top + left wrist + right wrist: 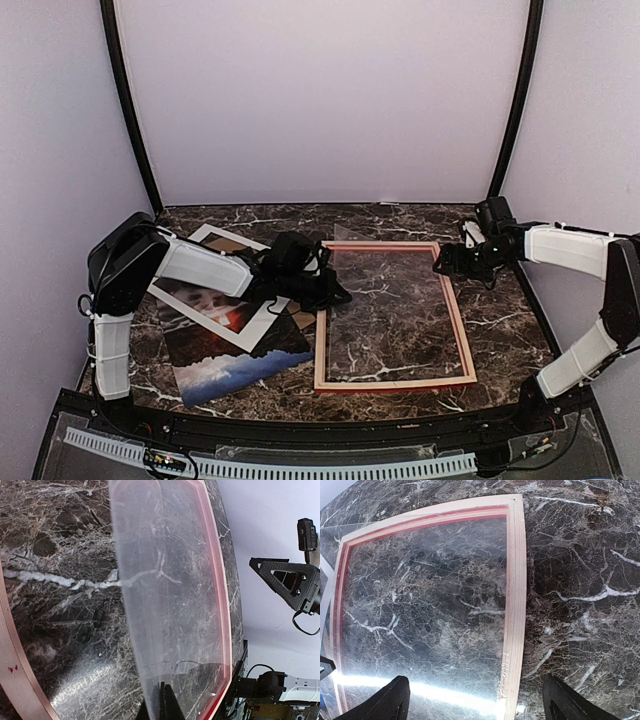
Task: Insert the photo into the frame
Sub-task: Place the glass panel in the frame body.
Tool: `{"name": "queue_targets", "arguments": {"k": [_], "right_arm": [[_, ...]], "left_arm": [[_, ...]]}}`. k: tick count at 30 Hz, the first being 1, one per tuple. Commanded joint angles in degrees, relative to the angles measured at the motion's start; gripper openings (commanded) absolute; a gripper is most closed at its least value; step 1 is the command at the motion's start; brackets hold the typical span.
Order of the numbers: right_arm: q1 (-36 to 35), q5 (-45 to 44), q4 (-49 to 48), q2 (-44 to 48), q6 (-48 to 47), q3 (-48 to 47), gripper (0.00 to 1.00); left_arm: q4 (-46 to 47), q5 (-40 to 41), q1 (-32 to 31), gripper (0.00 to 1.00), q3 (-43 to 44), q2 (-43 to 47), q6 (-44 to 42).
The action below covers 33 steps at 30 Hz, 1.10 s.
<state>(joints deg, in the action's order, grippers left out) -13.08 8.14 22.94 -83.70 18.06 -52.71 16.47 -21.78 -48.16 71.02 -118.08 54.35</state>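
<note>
White walls closed in a dark marble table veined in white. The frame lay flat on it with its pale wooden back facing up, and red showed along its inner edge in the wrist views. The left gripper reached in over the frame's left rail, its fingers pressed tight on the edge of a clear sheet. The sheet sat within the frame's opening. Its left side appeared lifted off the table, and one far corner poked past the frame's far rail. The photo lay on the table to the left of the frame, outside it, with its right corner just beside the frame's left rail. Its far part was covered by a white mat that lay across it at an angle. A corner of a brown board showed between the mat and the frame's left rail. The right gripper hovered over the frame's far right corner. Its fingers were spread wide, one on each side of the frame's right rail in the wrist view, and they held nothing.
</note>
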Motion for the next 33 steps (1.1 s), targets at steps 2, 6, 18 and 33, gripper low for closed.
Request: {"name": "queue_targets", "arguments": {"k": [2, 6, 18, 33], "right_arm": [[-0.4, 0.1, -0.4, -0.6, -0.4, -1.3, 0.94], [-0.3, 0.2, -0.4, -1.1, -0.5, -1.4, 0.94], [-0.4, 0.2, -0.4, -1.3, -0.7, -1.3, 0.94], [-0.4, 0.1, -0.3, -1.5, -0.8, -1.3, 0.94]], "left_arm": [[-2.2, -1.0, 0.0, 0.0, 0.3, 0.8, -1.5], [-1.9, -1.0, 0.1, 0.0, 0.0, 0.9, -1.3], [-1.5, -1.3, 0.0, 0.0, -0.8, 1.6, -0.5], [-1.4, -1.1, 0.0, 0.0, -2.1, 3.2, -0.1]]}}
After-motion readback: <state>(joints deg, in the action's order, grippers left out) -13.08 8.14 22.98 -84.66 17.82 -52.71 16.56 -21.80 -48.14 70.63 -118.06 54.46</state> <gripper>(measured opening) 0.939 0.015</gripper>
